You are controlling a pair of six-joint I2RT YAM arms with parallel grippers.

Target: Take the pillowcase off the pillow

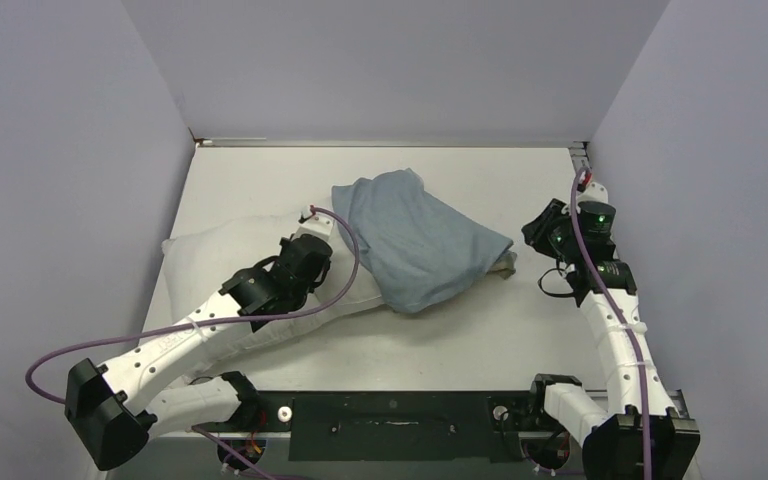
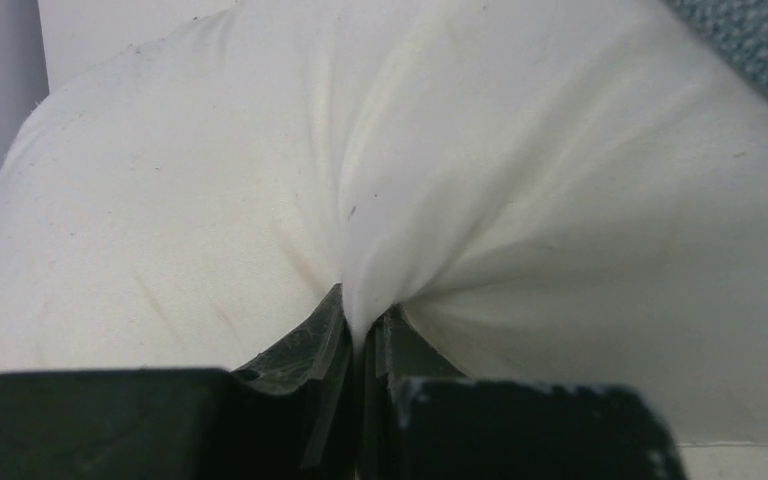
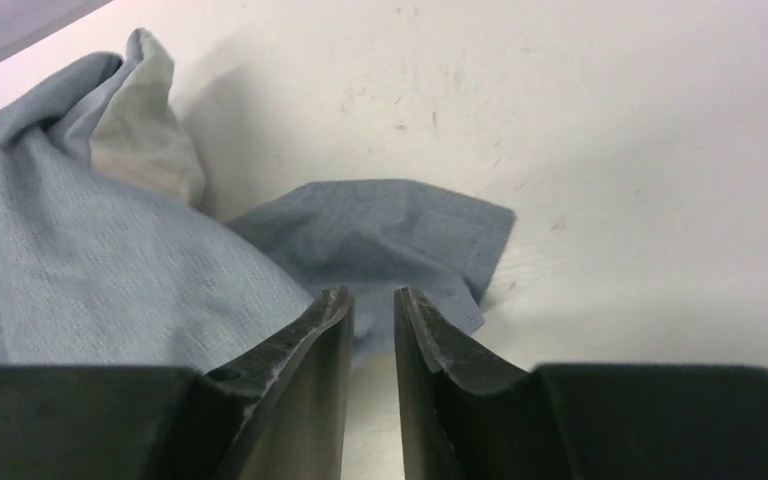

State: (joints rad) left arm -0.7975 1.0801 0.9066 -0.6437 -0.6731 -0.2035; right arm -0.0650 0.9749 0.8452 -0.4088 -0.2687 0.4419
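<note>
The off-white pillow (image 1: 210, 260) lies on the left of the table. The dusty-blue pillowcase (image 1: 420, 240) lies bunched across its right end, and I cannot tell how much pillow is inside it. My left gripper (image 1: 312, 262) is on the pillow next to the pillowcase's edge. In the left wrist view it (image 2: 365, 310) is shut on a pinched fold of the pillow (image 2: 510, 200), with blue cloth (image 2: 760, 40) at the top right. My right gripper (image 1: 530, 238) is just right of the pillowcase's corner. In the right wrist view it (image 3: 372, 295) is slightly open and empty, the blue corner (image 3: 390, 225) just beyond its tips.
Grey walls enclose the white table (image 1: 520, 340) on the left, back and right. A black plate (image 1: 390, 425) runs along the near edge between the arm bases. A purple cable (image 1: 350, 255) loops over the left arm across the pillow.
</note>
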